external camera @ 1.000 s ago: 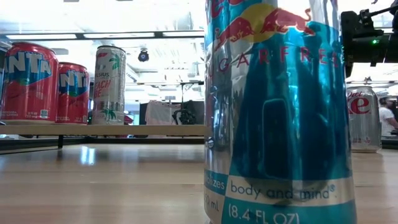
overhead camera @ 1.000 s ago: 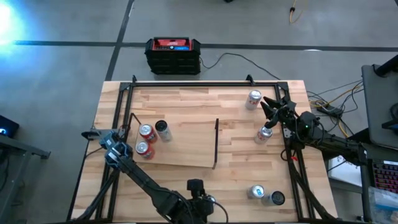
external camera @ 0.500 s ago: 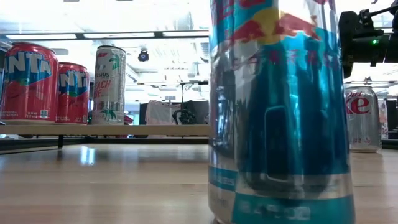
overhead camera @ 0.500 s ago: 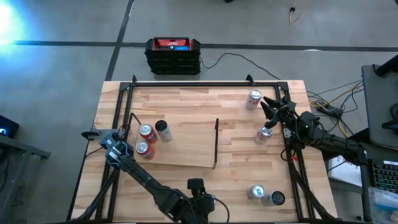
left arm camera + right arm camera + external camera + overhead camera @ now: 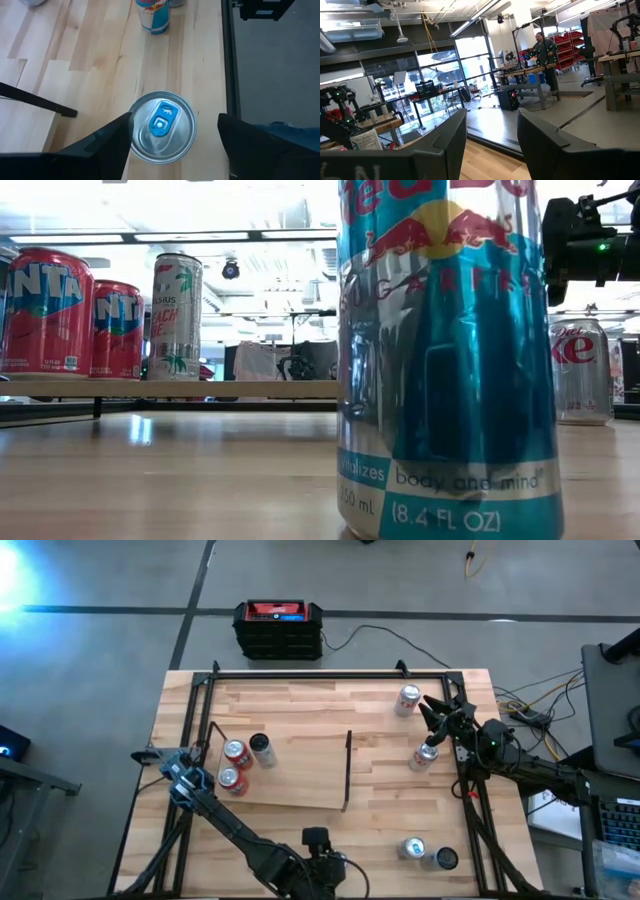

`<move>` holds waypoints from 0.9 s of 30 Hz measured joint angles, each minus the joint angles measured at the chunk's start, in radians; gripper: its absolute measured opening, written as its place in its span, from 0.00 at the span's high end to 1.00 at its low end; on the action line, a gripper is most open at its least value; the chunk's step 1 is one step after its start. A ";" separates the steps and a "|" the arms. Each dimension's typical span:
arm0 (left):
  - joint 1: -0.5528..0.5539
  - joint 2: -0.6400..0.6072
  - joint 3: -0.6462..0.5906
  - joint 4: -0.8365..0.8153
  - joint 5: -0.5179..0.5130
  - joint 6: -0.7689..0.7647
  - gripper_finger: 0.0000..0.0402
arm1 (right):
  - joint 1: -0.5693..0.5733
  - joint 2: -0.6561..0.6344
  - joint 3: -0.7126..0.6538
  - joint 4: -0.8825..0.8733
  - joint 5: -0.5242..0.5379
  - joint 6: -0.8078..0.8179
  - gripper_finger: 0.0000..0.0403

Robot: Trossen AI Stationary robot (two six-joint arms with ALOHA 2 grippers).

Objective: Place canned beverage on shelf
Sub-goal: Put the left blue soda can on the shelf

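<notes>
Left gripper (image 5: 174,131), going by its own wrist camera, is the one at work.

High view: it hangs (image 5: 437,730) over a slim silver aluminium can with a blue tab (image 5: 425,756), which stands near the middle of the table's front edge. That is the picture's bottom middle, where the left arm reaches in, so the labelling and the wrist picture agree here. The shelf, a flat pale wooden board (image 5: 300,780), lies beyond the can and to its left, and its thin black upright bar (image 5: 348,770) is on the short edge nearer the can. Two red cans (image 5: 233,766) and a dark-topped can (image 5: 260,746) stand at the shelf's far end. The can must travel away from the front edge and leftward, and this arm is much the nearer one. The other gripper (image 5: 185,780) waits by the table's right edge, beside two silver cans. I see no change from a second ago.

Low view: a teal-and-silver energy-drink can (image 5: 445,360) fills the foreground. I cannot tell whether it is the targeted one. Its print was smeared half a second ago. Now it is sharp and sits slightly further right than a second ago.

Left wrist view: the can (image 5: 162,125) is upright, its long axis vertical and its lid facing the camera. The fingers are spread to either side. One is at the rim and the other stands clearly apart, so it is not yet pinched.

Right wrist view: right gripper (image 5: 490,145) has its fingers spread with nothing between them, and it looks out level into the room.
</notes>
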 joint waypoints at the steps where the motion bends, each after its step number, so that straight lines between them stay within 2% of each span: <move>1: -0.001 0.000 0.001 0.000 0.000 0.000 0.32 | 0.000 0.000 0.000 0.000 0.000 0.000 0.61; 8: -0.001 0.000 0.002 -0.003 -0.001 0.000 0.31 | 0.000 0.000 0.000 0.000 0.000 0.000 0.61; 19: 0.005 0.000 0.002 -0.035 -0.002 0.004 0.13 | 0.000 0.000 0.000 0.000 0.000 0.000 0.61; 27: 0.015 0.000 0.002 -0.033 0.013 0.027 0.10 | 0.000 0.000 0.000 0.000 0.000 0.000 0.61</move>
